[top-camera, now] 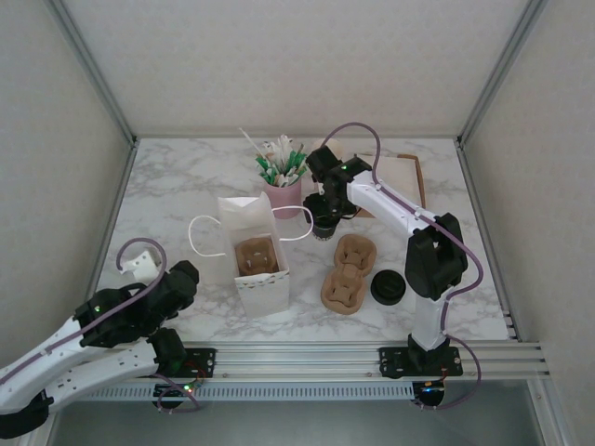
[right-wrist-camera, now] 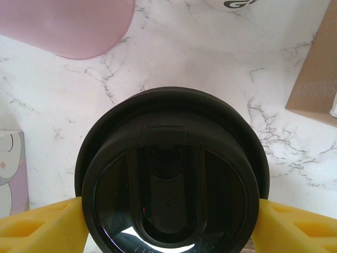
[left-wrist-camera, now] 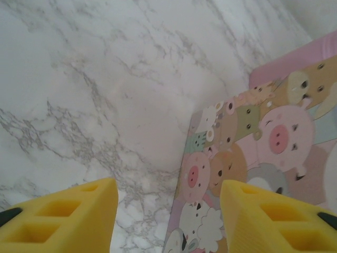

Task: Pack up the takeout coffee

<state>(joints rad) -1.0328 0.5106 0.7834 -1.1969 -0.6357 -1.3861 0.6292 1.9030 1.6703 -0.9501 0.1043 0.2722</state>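
Observation:
The takeout coffee [top-camera: 324, 226], a small cup under a round black lid [right-wrist-camera: 171, 179], stands on the marble table between the pink holder and the cardboard carriers. My right gripper [right-wrist-camera: 171, 224] reaches down over it from the right. Its yellow fingers [right-wrist-camera: 45, 226] press in under the lid's rim on both sides, shut on the cup. My left gripper [left-wrist-camera: 168, 221] hovers open over bare marble at the near left, nothing between its fingers, with the bag's cartoon-animal side [left-wrist-camera: 263, 158] just to its right.
A white paper bag [top-camera: 244, 212] stands open mid-table with a brown carrier [top-camera: 257, 256] inside. Two more cardboard carriers [top-camera: 346, 274] lie right of it, then a loose black lid [top-camera: 388, 288]. A pink holder of stirrers [top-camera: 284, 190] and a brown tray [top-camera: 402, 181] sit at the back.

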